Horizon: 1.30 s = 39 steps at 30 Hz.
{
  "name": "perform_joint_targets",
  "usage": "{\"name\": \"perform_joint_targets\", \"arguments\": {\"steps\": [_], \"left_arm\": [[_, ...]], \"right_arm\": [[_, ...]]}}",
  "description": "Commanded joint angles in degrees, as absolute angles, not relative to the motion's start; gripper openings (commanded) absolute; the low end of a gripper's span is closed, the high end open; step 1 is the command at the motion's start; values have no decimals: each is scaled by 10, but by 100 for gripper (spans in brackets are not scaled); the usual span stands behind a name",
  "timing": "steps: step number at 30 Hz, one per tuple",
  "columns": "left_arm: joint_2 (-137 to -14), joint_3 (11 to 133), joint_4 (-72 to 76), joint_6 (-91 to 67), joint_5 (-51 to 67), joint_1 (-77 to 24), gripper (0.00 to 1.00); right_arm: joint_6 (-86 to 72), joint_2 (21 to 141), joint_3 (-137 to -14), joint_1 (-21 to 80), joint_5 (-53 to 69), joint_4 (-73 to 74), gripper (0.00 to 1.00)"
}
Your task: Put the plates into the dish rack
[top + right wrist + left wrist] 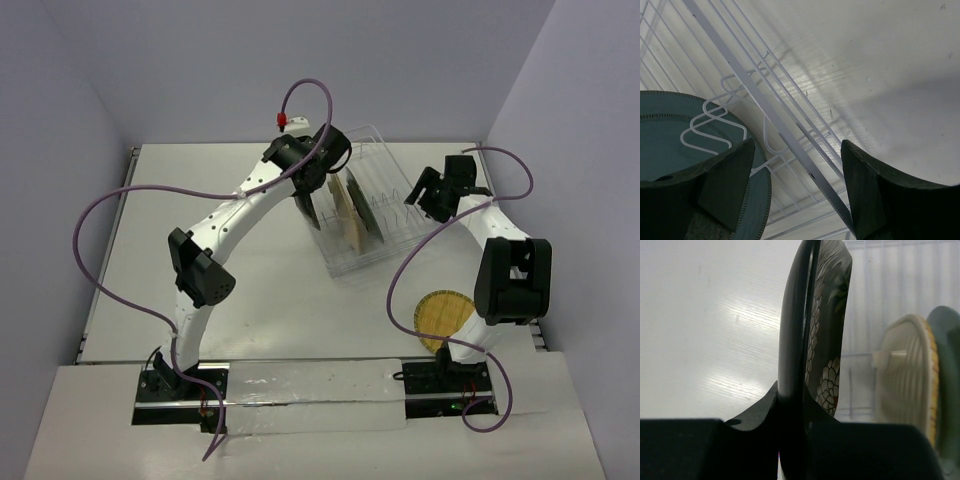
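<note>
My left gripper (306,188) (795,440) is shut on the black square plate with the white leaf pattern (309,208) (826,340). It holds the plate on edge at the left end of the white wire dish rack (385,180) (860,356). A tan woven plate (348,222) (905,385) and a grey-blue plate (369,214) (947,365) (670,145) stand upright in the rack. My right gripper (413,192) (797,185) is open, its fingers astride the rack's rim wire (775,120) on the right side. A round tan woven plate (446,316) lies flat on the table.
The round tan plate lies by the right arm's base, partly under the arm's elbow (512,280). Purple cables (120,200) loop over both arms. Grey walls close in the table on three sides.
</note>
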<state>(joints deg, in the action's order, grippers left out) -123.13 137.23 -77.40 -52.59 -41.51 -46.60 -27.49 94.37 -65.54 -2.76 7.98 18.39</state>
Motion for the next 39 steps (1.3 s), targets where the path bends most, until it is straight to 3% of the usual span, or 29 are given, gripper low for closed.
{"name": "perform_joint_targets", "arguments": {"steps": [1,10,17,27,32,39], "left_arm": [[-1188,1399,-756,-430,-447,-469,0],[-1224,1409,-706,-402,-379,-468,0],[-1245,1433,-718,-494,-361,-453,0],[-1133,1363,-668,-568,-390,-445,0],[-1183,1433,-717,-566,-383,-452,0],[-1199,1409,-729,-574,-370,-457,0]], "right_arm": [[-280,914,-650,-20,84,158,77],[-275,913,-650,-20,79,156,77],[-276,914,-650,-16,78,155,77],[-273,910,-650,-11,67,155,77],[-272,905,-650,-11,60,156,77],[-274,909,-650,-9,65,156,77]]}}
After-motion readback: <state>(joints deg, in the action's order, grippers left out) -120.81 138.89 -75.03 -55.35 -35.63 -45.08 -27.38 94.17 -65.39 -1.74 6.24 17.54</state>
